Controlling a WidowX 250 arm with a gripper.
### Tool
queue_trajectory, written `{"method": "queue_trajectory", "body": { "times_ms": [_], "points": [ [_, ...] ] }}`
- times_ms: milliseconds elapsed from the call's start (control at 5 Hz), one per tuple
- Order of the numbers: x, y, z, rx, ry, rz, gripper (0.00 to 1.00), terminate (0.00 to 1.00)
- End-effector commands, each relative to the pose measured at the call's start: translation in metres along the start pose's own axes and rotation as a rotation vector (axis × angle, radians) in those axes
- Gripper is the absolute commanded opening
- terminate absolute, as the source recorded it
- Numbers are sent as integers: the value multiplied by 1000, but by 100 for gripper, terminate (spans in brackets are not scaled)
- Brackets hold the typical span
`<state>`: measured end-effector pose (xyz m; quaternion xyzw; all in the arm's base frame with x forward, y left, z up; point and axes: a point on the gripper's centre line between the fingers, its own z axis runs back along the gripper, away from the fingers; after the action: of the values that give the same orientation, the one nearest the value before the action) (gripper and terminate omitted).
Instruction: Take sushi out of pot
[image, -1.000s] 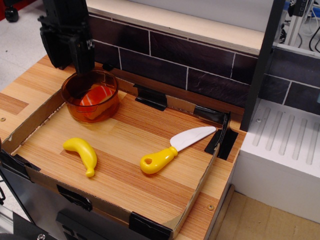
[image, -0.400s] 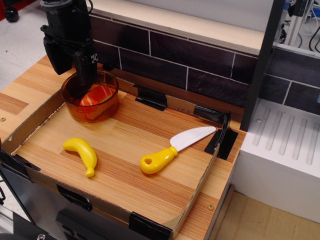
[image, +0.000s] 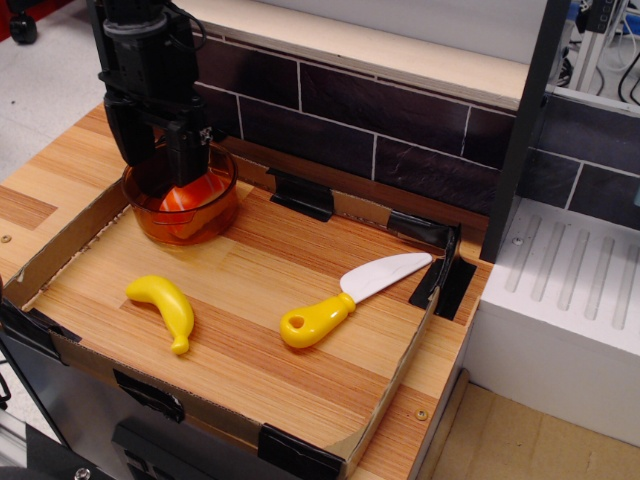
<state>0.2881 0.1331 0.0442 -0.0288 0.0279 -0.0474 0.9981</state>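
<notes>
The black gripper (image: 165, 170) hangs inside the round translucent amber plastic pot (image: 185, 215), jaws spread but not yet either side of the orange-and-white toy salmon sushi (image: 190, 196), which lies in the pot on the wooden table (image: 260, 300). This looks like the grasping step; next, straddle it, pinch and lift clear of the rim.

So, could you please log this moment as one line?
claw: inside pot, beside sushi | grip: unclear | sushi: in pot | banana, knife: on board
</notes>
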Motion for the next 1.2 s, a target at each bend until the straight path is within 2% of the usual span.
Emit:
{"method": "queue_trajectory", "body": {
  "times_ms": [0,400,600,1000],
  "points": [
    [7,4,3,50,-38,0,100,0],
    [8,6,-4,77,-43,11,100,0],
    [6,5,-5,97,-62,4,0,0],
    [3,6,4,93,-82,8,0,0]
  ]
}}
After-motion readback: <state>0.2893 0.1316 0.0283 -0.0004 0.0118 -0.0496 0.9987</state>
